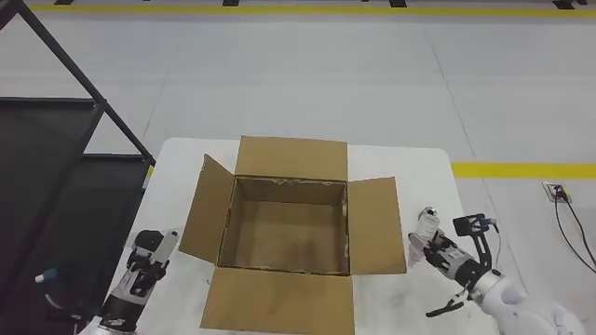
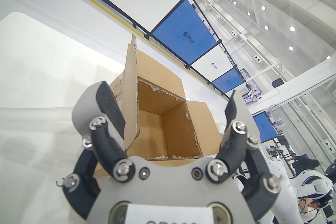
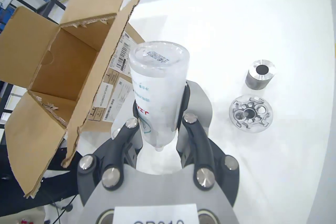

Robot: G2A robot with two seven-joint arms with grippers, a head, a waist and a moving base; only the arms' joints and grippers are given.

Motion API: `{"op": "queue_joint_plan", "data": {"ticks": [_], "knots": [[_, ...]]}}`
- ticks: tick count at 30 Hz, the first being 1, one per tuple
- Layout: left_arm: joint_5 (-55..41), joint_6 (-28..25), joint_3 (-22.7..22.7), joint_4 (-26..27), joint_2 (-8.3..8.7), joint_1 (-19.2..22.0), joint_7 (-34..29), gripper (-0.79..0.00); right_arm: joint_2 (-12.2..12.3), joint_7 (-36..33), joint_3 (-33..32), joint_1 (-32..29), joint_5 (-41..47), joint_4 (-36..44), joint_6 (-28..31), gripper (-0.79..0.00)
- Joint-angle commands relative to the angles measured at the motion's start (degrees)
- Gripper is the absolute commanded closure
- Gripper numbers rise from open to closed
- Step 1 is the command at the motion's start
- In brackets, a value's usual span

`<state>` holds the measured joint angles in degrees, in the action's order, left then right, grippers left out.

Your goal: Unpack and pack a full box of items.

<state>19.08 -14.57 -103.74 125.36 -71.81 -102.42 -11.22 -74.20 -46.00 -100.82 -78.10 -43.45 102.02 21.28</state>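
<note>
Right gripper (image 3: 160, 107): clamped on a clear plastic bottle (image 3: 157, 83), held just beside the right flap of the cardboard box (image 1: 289, 158). Left gripper (image 2: 169, 96): fingers spread, holding nothing, left of the box. Box: flaps open, mid-table (image 1: 410, 163). Metal cylinder (image 3: 260, 75), slotted metal disc (image 3: 250, 113): side by side on the table, apart from the box.

Bright, even overhead light. Ceiling lamps (image 2: 263, 8) show as rows of white spots. The white table (image 1: 410, 163) glares; the box (image 1: 284, 237) interior, centre frame, lies softly shadowed. Wrist views bend straight lines.
</note>
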Motion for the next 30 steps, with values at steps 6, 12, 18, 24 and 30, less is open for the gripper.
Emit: {"op": "queue_joint_plan", "data": {"ticks": [6,12,18,24,30], "knots": [[0.46,0.6,0.57,-0.1,-0.08,-0.02,1.17,-0.785,0.96,-11.92,3.45,9.14,-1.44,-6.13,-1.99,0.0],[0.91,0.85,0.89,-0.08,-0.14,-0.19,1.88,-0.785,0.96,-11.92,3.45,9.14,-1.44,-6.13,-1.99,0.0],[1.77,0.86,1.41,0.07,-0.16,-0.38,2.1,-0.785,1.13,-12.3,7.16,10.75,-6.64,-7.29,-6.72,0.0],[2.12,0.97,1.46,0.11,-0.16,-0.46,2.01,-0.785,1.27,-14.84,11.82,15.83,-12.34,-12.44,-11.85,0.0],[2.52,0.82,1.46,0.17,-0.15,-0.55,1.98,-0.785,1.16,-18.5,16.15,20.53,-16.02,-17.38,-16.63,0.0]]}}
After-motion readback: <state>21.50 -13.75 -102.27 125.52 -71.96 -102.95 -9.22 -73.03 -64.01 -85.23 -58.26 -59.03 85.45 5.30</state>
